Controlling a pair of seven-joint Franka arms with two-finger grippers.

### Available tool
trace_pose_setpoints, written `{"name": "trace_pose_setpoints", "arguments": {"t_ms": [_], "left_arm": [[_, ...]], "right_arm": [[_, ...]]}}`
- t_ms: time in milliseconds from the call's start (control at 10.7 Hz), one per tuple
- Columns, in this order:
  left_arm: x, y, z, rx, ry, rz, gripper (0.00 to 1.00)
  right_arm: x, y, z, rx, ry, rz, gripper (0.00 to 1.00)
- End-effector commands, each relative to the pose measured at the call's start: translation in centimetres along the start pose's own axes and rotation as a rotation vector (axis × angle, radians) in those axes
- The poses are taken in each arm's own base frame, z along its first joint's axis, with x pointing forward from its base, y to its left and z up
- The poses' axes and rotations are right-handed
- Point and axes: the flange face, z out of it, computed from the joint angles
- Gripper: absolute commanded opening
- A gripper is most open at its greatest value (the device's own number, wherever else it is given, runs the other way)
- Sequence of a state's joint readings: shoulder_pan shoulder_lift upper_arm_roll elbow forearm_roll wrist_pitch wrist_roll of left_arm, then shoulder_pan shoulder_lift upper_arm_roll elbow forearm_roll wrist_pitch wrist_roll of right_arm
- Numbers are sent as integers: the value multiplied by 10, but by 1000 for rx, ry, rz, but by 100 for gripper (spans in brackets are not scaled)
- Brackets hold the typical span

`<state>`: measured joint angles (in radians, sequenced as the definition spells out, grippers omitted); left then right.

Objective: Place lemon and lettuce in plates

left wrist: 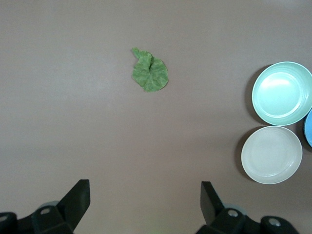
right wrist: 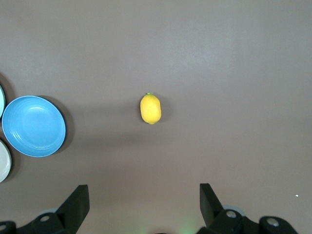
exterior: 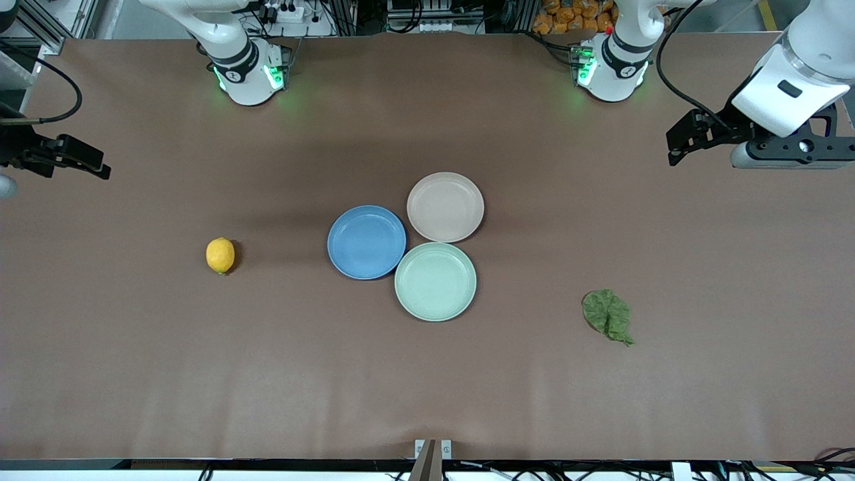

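Both my grippers, left (left wrist: 144, 202) and right (right wrist: 144, 204), hang spread, empty. Lemon (exterior: 220, 255) lies toward my right arm's end (lettuce (exterior: 608, 315) toward the left's), plates (exterior: 367, 242) between.

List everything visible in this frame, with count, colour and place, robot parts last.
lemon: one, yellow, on the table toward the right arm's end.
lettuce: one, dark green, on the table toward the left arm's end.
blue plate: one, mid-table, empty.
beige-pink plate: one, beside the blue one, empty.
mint-green plate: one, nearest the front camera, empty.
table: one, brown.
left gripper: open, high over its end.
right gripper: open, high over its end.
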<state>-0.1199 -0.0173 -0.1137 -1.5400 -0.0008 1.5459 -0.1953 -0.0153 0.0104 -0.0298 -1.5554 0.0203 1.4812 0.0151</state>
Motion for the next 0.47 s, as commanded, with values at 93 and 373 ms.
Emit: {"name": "trace_pose_setpoints", "arguments": {"t_ms": [93,373], "left_arm": [[0,-1,-7,-15,-1,13,100],[0,1,-7,-15,-1,21,100]], "right_arm": [[1,2,-4,6,-1,8,100],[1,2,-4,6,-1,9,100]]}}
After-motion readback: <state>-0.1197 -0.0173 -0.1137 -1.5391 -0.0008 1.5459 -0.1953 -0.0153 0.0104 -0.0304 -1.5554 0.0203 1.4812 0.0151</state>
